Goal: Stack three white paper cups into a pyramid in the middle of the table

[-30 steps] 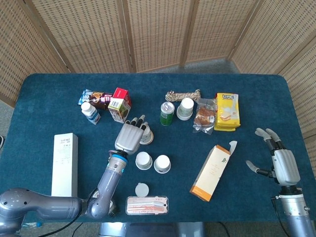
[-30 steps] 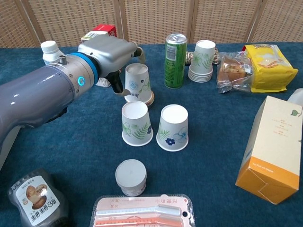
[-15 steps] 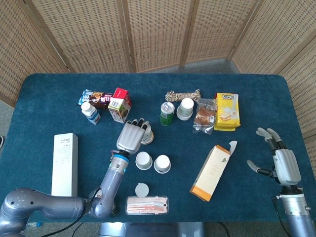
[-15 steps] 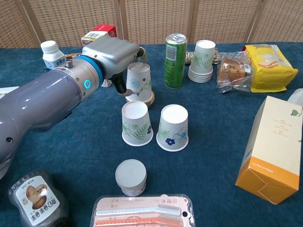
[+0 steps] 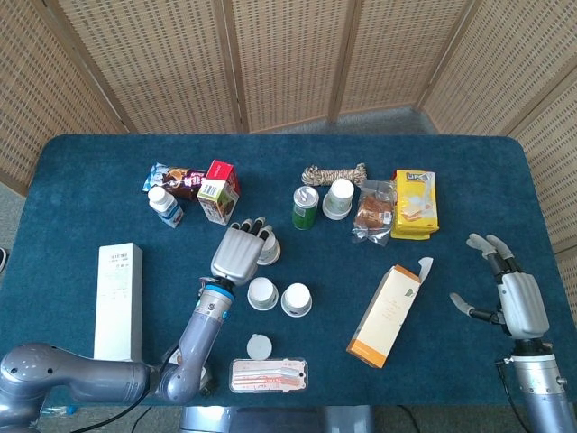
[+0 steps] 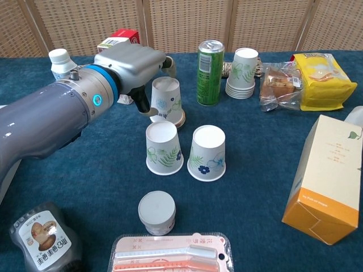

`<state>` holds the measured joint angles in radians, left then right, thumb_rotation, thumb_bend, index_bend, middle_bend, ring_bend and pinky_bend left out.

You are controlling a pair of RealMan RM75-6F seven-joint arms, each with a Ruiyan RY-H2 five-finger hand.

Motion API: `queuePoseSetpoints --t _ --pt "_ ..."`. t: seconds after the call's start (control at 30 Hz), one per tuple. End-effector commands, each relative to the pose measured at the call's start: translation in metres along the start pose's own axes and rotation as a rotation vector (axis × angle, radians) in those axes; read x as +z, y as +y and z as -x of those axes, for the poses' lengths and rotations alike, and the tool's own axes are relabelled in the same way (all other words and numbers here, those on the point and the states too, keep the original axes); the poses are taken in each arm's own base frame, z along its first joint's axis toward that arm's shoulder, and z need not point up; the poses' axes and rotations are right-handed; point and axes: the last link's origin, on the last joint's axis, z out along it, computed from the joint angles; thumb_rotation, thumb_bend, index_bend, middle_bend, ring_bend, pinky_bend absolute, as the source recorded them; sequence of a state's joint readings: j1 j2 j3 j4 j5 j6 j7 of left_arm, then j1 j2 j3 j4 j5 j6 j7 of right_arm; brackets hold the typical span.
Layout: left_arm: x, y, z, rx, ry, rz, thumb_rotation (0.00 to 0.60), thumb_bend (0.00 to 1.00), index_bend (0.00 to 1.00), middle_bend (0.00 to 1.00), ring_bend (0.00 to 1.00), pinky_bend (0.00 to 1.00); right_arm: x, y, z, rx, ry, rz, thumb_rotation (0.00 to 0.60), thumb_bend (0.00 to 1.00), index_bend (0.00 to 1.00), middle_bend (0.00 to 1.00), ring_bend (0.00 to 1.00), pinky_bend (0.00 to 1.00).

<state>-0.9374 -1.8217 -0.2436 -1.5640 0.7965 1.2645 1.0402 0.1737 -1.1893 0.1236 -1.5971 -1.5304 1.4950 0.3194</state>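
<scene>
- My left hand (image 6: 133, 65) sits beside an upside-down white paper cup with a blue flower print (image 6: 165, 100); its thumb lies along the cup's near-left wall and its fingers reach round behind, so I read it as grasping that cup.
- That cup is upright: its long axis is close to vertical, closed base up, with the wide mouth resting on a round wooden coaster (image 6: 173, 119).
- In the head view the same hand (image 5: 239, 251) covers most of the cup (image 5: 264, 249), which lies just behind the pair.
- Two more white paper cups stand inverted side by side near the table's middle: a leaf-printed one (image 6: 163, 148) on the left and a flower-printed one (image 6: 207, 153) on the right, apart, axes vertical, bases up.
- A stack of nested white paper cups (image 6: 243, 74) stands just right of a green drink can (image 6: 210, 64).
- My right hand (image 5: 507, 289) rests released at the right of the dark blue table (image 5: 108, 180), fingers spread, holding nothing.
</scene>
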Motion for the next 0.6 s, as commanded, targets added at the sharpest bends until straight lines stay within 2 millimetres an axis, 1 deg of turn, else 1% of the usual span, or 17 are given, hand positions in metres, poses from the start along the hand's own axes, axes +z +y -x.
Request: queuePoseSetpoints --t 0.03,0.17,0.27,0.33,0.6 --pt "0.0000 -0.0017 0.0003 0.006 -0.002 -0.006 0.600 0.29 0.26 0.19 0.25 0.44 -0.0001 -0.0001 0.0000 0.001 0.000 0.000 0.600 0.23 0.11 0.24 0.09 0.28" --pt "0.0002 -0.0036 -0.0006 0.006 0.000 -0.010 0.600 0.29 0.24 0.16 0.23 0.43 -0.0001 0.0002 -0.0001 0.002 -0.001 0.001 0.600 0.23 0.11 0.24 0.09 0.28" --pt "0.0010 -0.0041 -0.0024 -0.004 0.008 -0.010 0.600 0.29 0.21 0.07 0.17 0.41 -0.0002 0.0000 0.0002 0.002 -0.003 0.000 0.600 0.23 0.11 0.24 0.09 0.28" --pt "0.0014 -0.0041 -0.0032 -0.007 0.011 -0.011 0.600 0.29 0.20 0.05 0.15 0.40 -0.0001 0.0000 0.0003 0.001 -0.003 0.000 0.600 0.23 0.11 0.24 0.09 0.28" --pt "-0.0001 -0.0047 -0.0054 -0.011 0.014 -0.010 0.600 0.29 0.20 0.04 0.14 0.40 0.0001 0.0001 0.0004 0.002 -0.002 0.001 0.600 0.23 0.11 0.24 0.09 0.28"
